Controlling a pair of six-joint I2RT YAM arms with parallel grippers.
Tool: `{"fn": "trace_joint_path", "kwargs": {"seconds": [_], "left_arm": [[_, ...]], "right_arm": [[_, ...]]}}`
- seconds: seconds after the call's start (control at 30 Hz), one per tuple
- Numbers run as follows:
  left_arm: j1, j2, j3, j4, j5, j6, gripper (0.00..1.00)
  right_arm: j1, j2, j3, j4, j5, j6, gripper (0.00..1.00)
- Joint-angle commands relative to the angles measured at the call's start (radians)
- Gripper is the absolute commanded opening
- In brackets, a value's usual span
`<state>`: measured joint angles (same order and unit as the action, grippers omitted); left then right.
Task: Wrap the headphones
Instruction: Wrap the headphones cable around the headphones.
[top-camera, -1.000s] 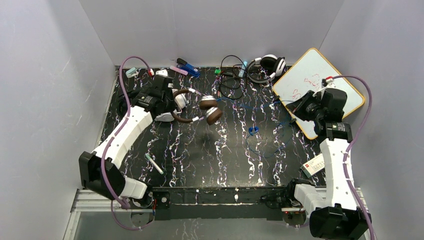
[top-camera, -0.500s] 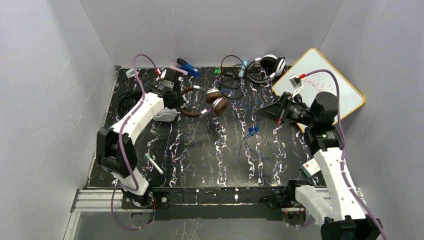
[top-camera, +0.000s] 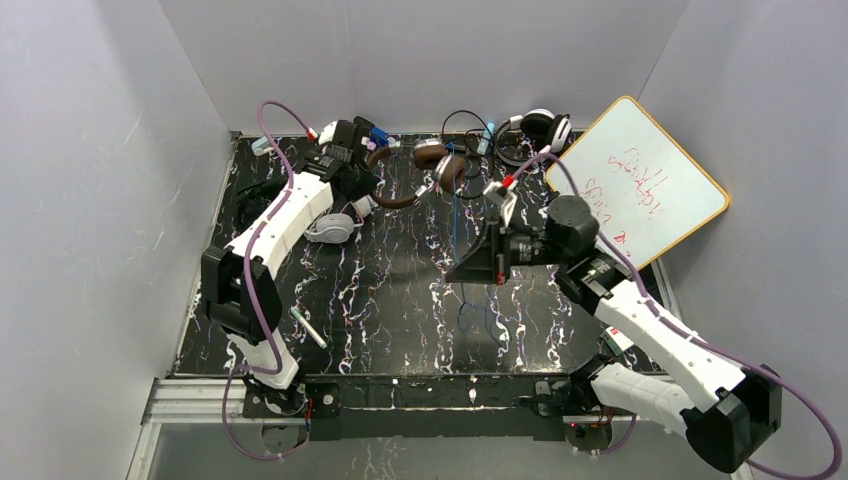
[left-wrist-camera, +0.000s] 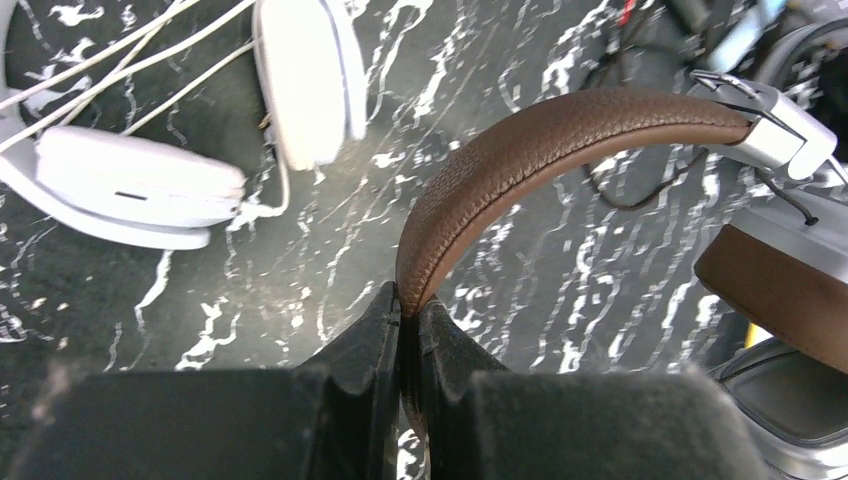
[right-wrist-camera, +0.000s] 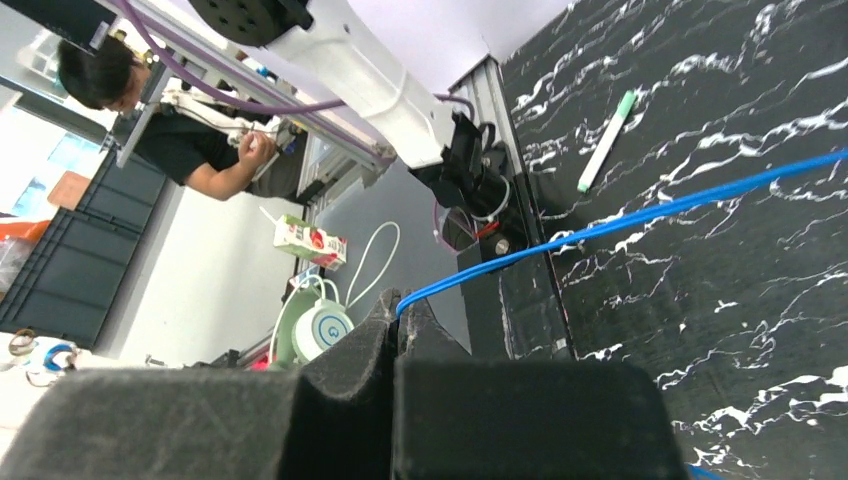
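Note:
The brown headphones (top-camera: 432, 166) hang above the back of the table, and my left gripper (top-camera: 368, 188) is shut on their leather headband (left-wrist-camera: 560, 130). One brown ear cup (left-wrist-camera: 780, 290) shows at the right of the left wrist view. Their blue cord (top-camera: 456, 225) runs down to my right gripper (top-camera: 454, 274), which is shut on it mid-table; the right wrist view shows the cord (right-wrist-camera: 650, 215) stretched tight from the jaws (right-wrist-camera: 400, 305). White headphones (top-camera: 335, 228) lie under the left arm, and another headset (top-camera: 537, 130) sits at the back.
A whiteboard (top-camera: 640, 180) leans at the back right. Black cables (top-camera: 465, 150) and small blue items (top-camera: 378, 135) lie along the back edge. A green marker (top-camera: 308, 327) rests near the front left. Loose blue cord (top-camera: 480, 312) loops in front of the right gripper.
My left gripper carried the brown headphones toward the back and to the right. The right arm swung left from the whiteboard to mid-table, drawing the blue cord with it.

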<state>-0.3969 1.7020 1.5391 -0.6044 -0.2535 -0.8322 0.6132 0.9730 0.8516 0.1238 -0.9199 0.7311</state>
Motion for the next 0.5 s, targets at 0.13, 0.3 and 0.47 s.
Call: {"fn": "trace_joint_path", "kwargs": {"seconds": [0.13, 0.3, 0.47], "left_arm": [[-0.003, -0.056, 0.089, 0.06, 0.074, -0.105, 0.0], [-0.003, -0.107, 0.103, 0.067, 0.165, -0.104, 0.0], [-0.003, -0.175, 0.079, 0.068, 0.25, -0.074, 0.0]], "right_arm": [[0.124, 0.057, -0.162, 0.22, 0.129, 0.059, 0.01], [0.125, 0.062, -0.234, 0.189, 0.234, 0.028, 0.06], [0.124, 0.019, -0.286, 0.128, 0.441, -0.019, 0.11]]}}
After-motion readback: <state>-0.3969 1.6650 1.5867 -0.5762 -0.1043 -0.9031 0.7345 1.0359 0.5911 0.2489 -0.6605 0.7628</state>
